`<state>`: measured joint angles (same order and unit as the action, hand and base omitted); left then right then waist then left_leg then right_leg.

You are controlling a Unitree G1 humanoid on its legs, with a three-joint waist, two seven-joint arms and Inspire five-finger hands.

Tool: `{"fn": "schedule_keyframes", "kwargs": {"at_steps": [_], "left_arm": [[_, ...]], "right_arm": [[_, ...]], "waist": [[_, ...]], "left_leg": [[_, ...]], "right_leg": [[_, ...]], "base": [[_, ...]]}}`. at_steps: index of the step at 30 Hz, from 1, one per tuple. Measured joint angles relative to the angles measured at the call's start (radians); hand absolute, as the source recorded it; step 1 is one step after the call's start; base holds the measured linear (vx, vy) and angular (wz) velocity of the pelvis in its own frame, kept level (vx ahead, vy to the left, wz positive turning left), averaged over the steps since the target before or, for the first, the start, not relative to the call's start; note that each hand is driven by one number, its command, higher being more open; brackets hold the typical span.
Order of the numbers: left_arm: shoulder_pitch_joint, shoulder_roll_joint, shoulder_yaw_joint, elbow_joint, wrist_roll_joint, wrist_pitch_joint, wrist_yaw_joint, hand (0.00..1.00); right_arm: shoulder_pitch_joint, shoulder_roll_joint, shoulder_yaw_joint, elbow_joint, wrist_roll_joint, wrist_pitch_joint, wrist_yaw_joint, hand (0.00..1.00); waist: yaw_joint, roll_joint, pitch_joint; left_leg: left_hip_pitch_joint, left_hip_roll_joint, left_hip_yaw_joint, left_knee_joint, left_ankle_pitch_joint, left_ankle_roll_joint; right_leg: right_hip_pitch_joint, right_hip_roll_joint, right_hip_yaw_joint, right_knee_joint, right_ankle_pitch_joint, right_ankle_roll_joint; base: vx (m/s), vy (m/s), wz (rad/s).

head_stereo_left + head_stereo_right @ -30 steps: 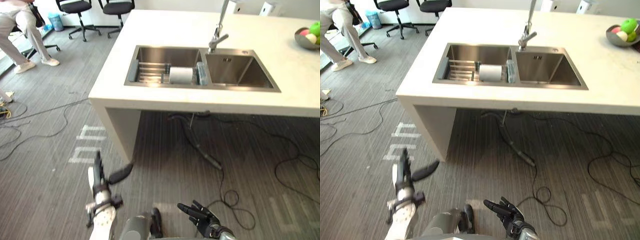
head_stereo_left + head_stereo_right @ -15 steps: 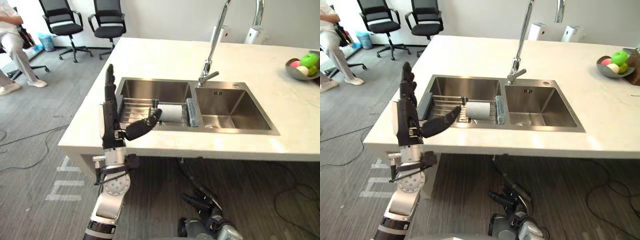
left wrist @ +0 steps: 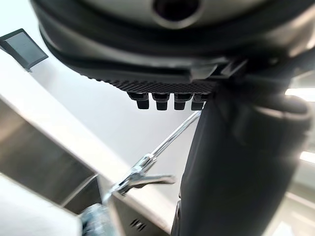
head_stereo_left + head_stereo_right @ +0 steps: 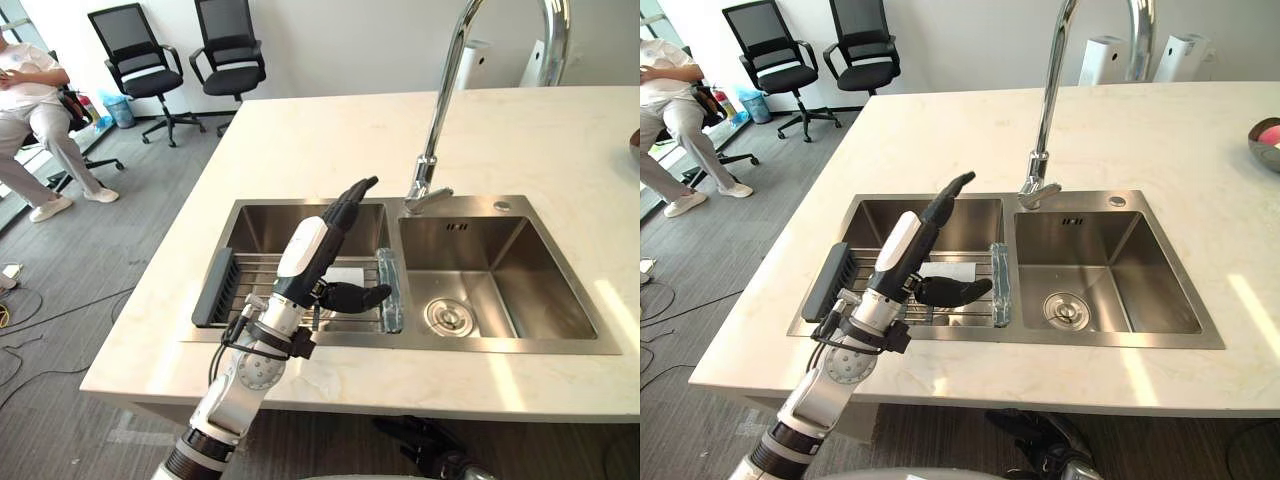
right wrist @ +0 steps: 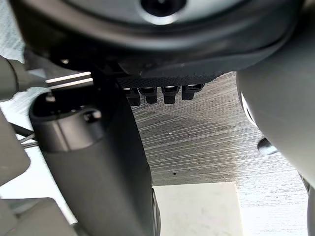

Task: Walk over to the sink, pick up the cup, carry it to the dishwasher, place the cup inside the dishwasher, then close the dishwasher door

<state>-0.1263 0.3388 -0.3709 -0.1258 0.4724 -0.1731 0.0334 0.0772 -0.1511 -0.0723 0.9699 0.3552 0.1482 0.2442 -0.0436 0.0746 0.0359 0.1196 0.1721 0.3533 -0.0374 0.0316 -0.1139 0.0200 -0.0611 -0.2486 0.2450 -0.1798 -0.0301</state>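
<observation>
The cup (image 4: 346, 275) is a white cylinder lying on its side on the wire rack (image 4: 256, 286) in the left basin of the steel double sink (image 4: 400, 345). My left hand (image 4: 314, 240) hovers over that basin, just in front of the cup and hiding part of it. It is open: its fingers (image 4: 946, 196) point forward and slightly up toward the faucet (image 4: 440, 120) and its thumb (image 4: 358, 296) sticks out to the right. Nothing is in it. My right hand (image 4: 432, 458) hangs low below the counter's front edge, fingers relaxed and open.
A clear block (image 4: 390, 291) stands at the rack's right end and a dark grey bar (image 4: 213, 290) at its left. The right basin (image 4: 490, 290) holds only its drain. Two office chairs (image 4: 140, 62) and a seated person (image 4: 40, 110) are at the far left. A bowl (image 4: 1268, 140) sits on the counter at the right edge.
The camera has come closer to the sink. My left hand has moved up from below the counter top out over the left basin. The right hand stays low.
</observation>
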Motion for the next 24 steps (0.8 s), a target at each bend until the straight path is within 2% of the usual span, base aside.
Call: {"fn": "schedule_keyframes", "kwargs": {"at_steps": [2,3,4,5,6,9,11,18,24], "left_arm": [[-0.012,0.040,0.000,0.033,0.000,0.045,-0.045,1.00],[-0.025,0.053,0.001,0.059,0.000,0.069,-0.073,1.00],[-0.034,0.059,0.003,0.078,-0.001,0.078,-0.087,1.00],[-0.070,0.097,0.006,0.101,-0.002,0.098,-0.131,1.00],[-0.102,0.114,0.006,0.127,-0.002,0.106,-0.163,1.00],[-0.133,0.146,0.007,0.133,-0.013,0.132,-0.265,1.00],[-0.136,0.160,0.007,0.133,-0.034,0.139,-0.301,1.00],[-0.150,0.194,0.006,0.133,-0.060,0.188,-0.348,1.00],[-0.179,0.195,0.003,0.160,-0.060,0.204,-0.399,1.00]], "right_arm": [[0.000,-0.004,0.000,-0.003,0.000,0.000,0.001,1.00],[-0.003,-0.010,0.001,-0.017,0.001,0.003,0.003,1.00],[-0.002,-0.013,0.003,-0.029,0.002,0.003,0.006,1.00],[-0.002,0.003,0.012,-0.036,0.002,0.007,0.009,1.00],[-0.008,0.011,0.012,-0.025,0.002,0.012,0.007,1.00],[-0.015,-0.009,0.010,-0.023,0.002,0.018,0.004,1.00],[-0.017,-0.011,0.011,-0.021,0.001,0.026,-0.002,1.00],[-0.014,-0.025,0.033,-0.025,0.001,0.034,-0.028,1.00],[0.011,-0.031,0.042,-0.038,0.001,0.034,-0.030,1.00]], "waist": [[-0.002,0.000,0.000],[-0.006,0.016,0.011],[-0.012,0.027,0.009],[-0.020,-0.005,0.001],[-0.037,0.003,0.006],[-0.057,0.024,0.013],[-0.064,0.025,0.014],[-0.079,0.024,0.015],[-0.087,0.022,0.016]], "left_leg": [[0.004,0.001,0.003,0.006,0.010,0.001],[0.007,0.027,0.002,0.026,0.011,0.001],[0.006,0.043,-0.002,0.025,0.010,0.001],[0.018,0.035,0.006,0.004,0.014,-0.014],[0.036,0.047,0.018,-0.026,0.005,-0.026],[0.037,0.050,0.042,-0.040,0.005,-0.029],[0.045,0.046,0.053,-0.041,0.003,-0.031],[0.054,0.028,0.071,-0.046,-0.004,-0.029],[0.060,0.019,0.080,-0.047,-0.006,-0.024]], "right_leg": [[-0.015,-0.010,-0.001,0.047,0.002,0.003],[-0.084,-0.009,0.003,0.166,-0.009,0.005],[-0.090,0.010,0.020,0.139,-0.023,0.013],[-0.053,0.023,0.040,-0.112,0.113,0.018],[-0.057,0.033,0.035,-0.107,0.137,0.040],[-0.068,0.043,0.047,-0.113,0.139,0.036],[-0.068,0.043,0.058,-0.114,0.146,0.037],[-0.057,0.032,0.078,-0.150,0.188,0.049],[-0.039,0.028,0.086,-0.193,0.209,0.059]], "base": [[0.04,0.003,0.00],[0.01,-0.037,-0.01],[-0.03,-0.079,0.07],[-0.01,-0.073,0.20],[0.01,-0.084,0.24],[0.01,-0.019,-0.10],[-0.05,0.027,-0.19],[-0.08,0.035,-0.08],[-0.05,0.011,-0.05]]}}
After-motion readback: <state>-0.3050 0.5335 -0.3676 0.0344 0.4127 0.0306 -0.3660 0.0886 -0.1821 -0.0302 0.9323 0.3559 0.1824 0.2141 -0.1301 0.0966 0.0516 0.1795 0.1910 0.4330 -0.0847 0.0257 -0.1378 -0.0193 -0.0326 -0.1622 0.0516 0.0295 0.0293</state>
